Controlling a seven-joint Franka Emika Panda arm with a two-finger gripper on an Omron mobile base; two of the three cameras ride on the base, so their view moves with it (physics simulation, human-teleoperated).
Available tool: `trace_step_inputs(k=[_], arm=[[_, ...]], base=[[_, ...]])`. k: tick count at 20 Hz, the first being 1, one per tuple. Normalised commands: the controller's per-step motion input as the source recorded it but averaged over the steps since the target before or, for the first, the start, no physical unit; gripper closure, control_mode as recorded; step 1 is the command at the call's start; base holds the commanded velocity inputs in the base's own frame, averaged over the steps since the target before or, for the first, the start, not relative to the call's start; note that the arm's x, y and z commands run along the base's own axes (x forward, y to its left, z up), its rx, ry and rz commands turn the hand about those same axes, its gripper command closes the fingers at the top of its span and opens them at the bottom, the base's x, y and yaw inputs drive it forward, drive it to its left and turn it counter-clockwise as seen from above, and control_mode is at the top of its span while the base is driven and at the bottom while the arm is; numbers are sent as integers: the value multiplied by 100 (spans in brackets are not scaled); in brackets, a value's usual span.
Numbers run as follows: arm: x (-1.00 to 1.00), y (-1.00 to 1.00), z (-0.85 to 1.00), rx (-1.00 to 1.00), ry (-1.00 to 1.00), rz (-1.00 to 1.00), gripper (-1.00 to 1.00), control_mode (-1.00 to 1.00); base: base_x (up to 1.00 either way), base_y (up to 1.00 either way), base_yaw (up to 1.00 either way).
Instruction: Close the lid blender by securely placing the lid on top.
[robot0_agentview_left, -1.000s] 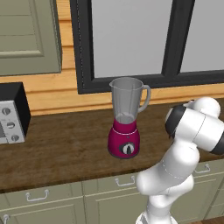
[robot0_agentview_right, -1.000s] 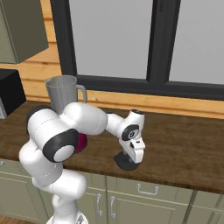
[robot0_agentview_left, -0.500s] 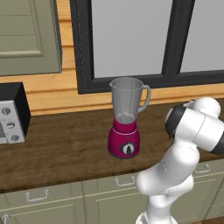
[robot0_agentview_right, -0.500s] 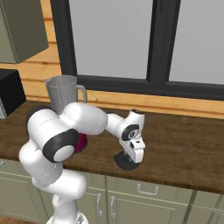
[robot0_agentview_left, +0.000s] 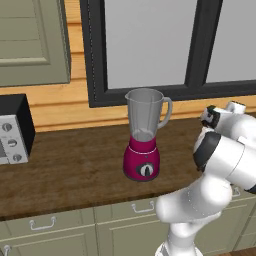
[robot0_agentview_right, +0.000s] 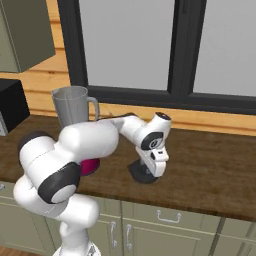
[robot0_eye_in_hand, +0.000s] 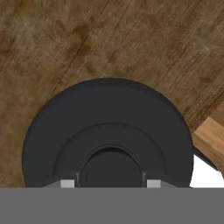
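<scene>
Dark brown wooden counter (robot0_agentview_right: 210, 165) carrying the magenta-based blender with its tall clear grey jar (robot0_agentview_left: 144, 135), upright and open-topped, ready to take a cover. Just beside it to the right, raised off the wood, the small round black lid with raised centre knob (robot0_eye_in_hand: 109, 140). Down over it, the two-finger gripper (robot0_agentview_right: 152, 175), pinched onto that knob, lifting it

Black lid (robot0_eye_in_hand: 109, 135) is lifted off the counter; magenta blender (robot0_agentview_left: 144, 137) stands uncovered.
</scene>
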Motion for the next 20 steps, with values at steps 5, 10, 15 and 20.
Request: trace_step_inputs(k=[5,10,15,20], arm=[[2,0,100,5,0,-3,100,-100],[1,1,100,1,-1,-10,100,-100],[1,21,100,0,-6,-14,100,-100],[0,40,100,0,-4,-5,100,-100]], base=[[0,0,0],[0,0,0],[0,0,0],[0,0,0]])
